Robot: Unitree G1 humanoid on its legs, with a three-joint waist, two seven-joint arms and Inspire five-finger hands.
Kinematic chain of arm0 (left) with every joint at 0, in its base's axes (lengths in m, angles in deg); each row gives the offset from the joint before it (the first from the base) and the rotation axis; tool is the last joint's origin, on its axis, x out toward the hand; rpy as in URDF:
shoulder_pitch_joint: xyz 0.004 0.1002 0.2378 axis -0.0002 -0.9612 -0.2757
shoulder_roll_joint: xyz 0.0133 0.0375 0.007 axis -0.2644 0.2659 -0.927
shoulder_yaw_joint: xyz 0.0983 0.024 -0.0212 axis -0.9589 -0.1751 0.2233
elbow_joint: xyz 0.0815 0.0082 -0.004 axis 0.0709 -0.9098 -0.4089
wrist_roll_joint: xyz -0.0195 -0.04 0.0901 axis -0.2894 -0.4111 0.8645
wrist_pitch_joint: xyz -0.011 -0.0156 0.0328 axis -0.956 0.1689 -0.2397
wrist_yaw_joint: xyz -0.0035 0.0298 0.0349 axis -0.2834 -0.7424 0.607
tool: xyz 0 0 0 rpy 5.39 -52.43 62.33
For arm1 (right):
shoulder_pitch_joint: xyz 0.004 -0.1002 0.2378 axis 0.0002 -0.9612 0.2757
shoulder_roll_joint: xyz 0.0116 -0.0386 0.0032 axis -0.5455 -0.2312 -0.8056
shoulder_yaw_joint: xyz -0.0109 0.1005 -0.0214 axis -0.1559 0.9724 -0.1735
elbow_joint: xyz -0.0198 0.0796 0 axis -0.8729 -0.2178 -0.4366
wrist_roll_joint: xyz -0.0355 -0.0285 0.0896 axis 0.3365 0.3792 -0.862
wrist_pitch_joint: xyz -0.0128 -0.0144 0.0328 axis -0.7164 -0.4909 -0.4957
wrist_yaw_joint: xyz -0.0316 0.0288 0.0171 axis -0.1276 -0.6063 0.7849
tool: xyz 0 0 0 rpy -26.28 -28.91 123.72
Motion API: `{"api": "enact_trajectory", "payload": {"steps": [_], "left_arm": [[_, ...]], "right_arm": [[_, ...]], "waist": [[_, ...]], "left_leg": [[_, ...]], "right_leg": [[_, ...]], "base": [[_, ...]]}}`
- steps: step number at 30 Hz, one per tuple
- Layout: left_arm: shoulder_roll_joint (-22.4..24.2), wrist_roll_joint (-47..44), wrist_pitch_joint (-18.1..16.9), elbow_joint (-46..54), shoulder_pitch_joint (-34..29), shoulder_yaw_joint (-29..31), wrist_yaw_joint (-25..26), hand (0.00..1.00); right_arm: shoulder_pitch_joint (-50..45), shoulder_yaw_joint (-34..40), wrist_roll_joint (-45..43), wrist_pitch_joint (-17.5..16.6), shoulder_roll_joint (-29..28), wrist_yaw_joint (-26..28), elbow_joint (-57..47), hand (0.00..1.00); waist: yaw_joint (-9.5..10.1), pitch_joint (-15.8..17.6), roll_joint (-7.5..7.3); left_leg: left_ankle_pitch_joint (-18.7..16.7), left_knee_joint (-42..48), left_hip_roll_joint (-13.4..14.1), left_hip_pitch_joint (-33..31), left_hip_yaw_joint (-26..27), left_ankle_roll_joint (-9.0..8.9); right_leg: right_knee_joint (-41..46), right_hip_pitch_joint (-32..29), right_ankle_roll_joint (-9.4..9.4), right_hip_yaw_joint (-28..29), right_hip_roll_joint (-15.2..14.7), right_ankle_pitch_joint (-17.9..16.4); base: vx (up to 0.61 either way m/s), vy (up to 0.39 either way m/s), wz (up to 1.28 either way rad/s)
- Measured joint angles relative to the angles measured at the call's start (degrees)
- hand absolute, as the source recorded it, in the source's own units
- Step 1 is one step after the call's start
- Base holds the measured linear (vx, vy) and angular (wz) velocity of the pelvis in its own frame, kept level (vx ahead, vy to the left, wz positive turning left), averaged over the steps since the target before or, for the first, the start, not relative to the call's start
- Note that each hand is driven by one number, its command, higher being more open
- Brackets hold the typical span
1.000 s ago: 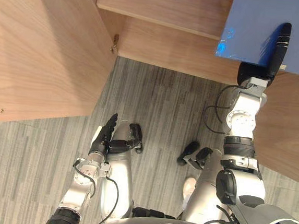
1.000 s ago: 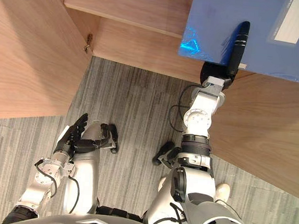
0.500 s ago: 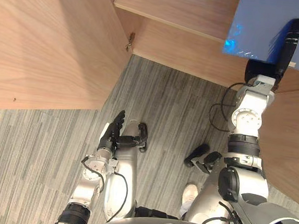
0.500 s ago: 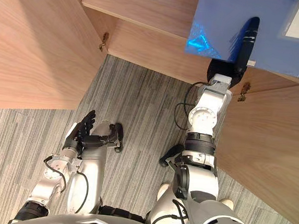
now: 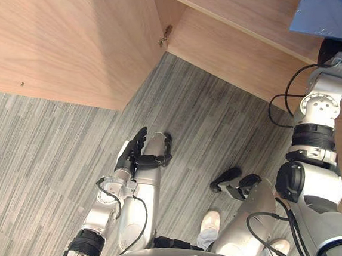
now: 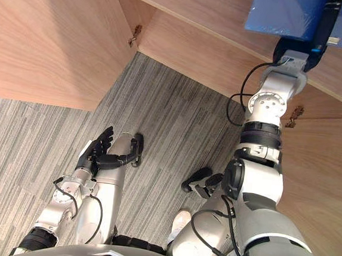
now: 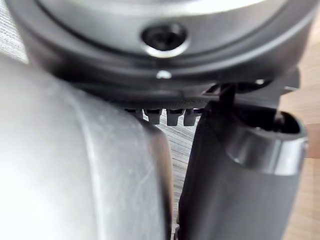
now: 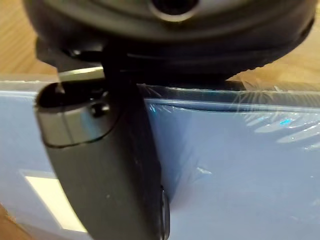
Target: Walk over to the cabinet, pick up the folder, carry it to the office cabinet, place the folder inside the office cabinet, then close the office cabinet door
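At the open office cabinet, the right hand was raised to shelf height and clamped on the blue folder. Its thumb lay flat across the plastic-wrapped cover, with the folder's edge seated against the palm. The folder was positioned over the wooden shelf; contact with it could not be determined. Low above the grey carpet, the left hand hung with fingers straight, holding nothing.

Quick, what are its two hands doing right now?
Left hand: open, holding nothing.
Right hand: shut on the blue folder, thumb across its face.
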Motion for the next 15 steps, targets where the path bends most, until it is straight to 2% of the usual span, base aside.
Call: {"api": "enact_trajectory", "payload": {"steps": [3, 7, 15], "left_arm": [[-0.5, -0.9, -0.3, 0.2, 0.1, -0.3, -0.6, 1.00], [-0.5, -1.8, -0.4, 0.3, 0.3, -0.9, -0.8, 1.00], [-0.9, -1.8, -0.5, 0.3, 0.3, -1.4, -0.3, 1.00]], "right_arm": [[2.0, -0.2, 0.0, 0.1, 1.9, -0.4, 1.9, 0.00], [3.7, -0.4, -0.1, 0.1, 4.0, -0.5, 4.1, 0.00], [3.9, 1.2, -4.5, -0.9, 4.6, -1.7, 4.6, 0.00]], "waist": [[0.11, -0.1, 0.22], [0.06, 0.0, 1.31], [-0.07, -0.2, 1.53]], "left_leg": [[0.3, 0.4, 0.0, -1.3, -0.6, -0.46], [0.3, 1.9, 0.1, -2.8, -0.9, -0.49], [0.8, 1.9, 0.2, -3.4, -0.8, -0.96]], "right_leg": [[1.1, -1.1, -0.41, 0.0, 0.0, -0.7], [3.1, -2.8, -0.68, 0.6, -0.3, -1.3], [4.2, -4.3, -1.18, 1.5, -0.3, -1.9]], "base": [[-0.03, -0.046, 0.05], [-0.01, -0.015, 0.01], [-0.02, -0.011, -0.01]]}}
